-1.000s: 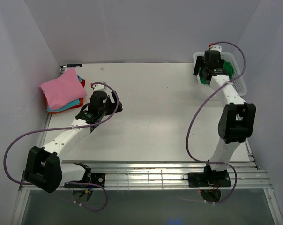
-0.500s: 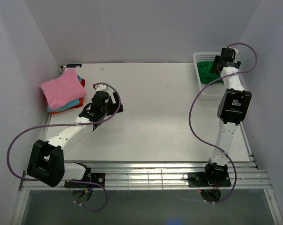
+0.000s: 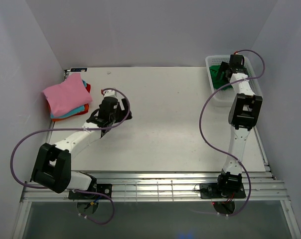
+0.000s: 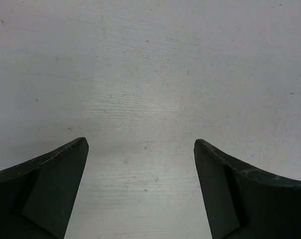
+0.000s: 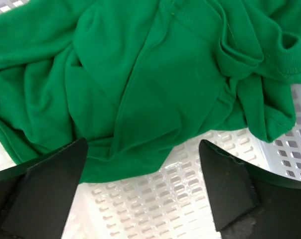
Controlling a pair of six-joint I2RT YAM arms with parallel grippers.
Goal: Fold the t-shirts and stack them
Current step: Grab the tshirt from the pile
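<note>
White bench (image 3: pixel 175 129) is carrying basket (image 3: pixel 219 97) | right end effector (image 5: pixel 141 144) is hovering spread wide, empty, over basket's green t-shirt (image 5: pixel 155 74) | left end effector (image 4: pixel 140 143) is gaping empty, well apart from basket.

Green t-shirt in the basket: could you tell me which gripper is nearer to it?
Right. The right gripper hangs open just above the green t-shirt in the white mesh basket; the left gripper is across the table, beside the folded stack.

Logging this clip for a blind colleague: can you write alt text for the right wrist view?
A crumpled bright green t-shirt lies in a white mesh basket, filling the upper part of the view. The right gripper is open and holds nothing, its dark fingers at the bottom corners.
</note>
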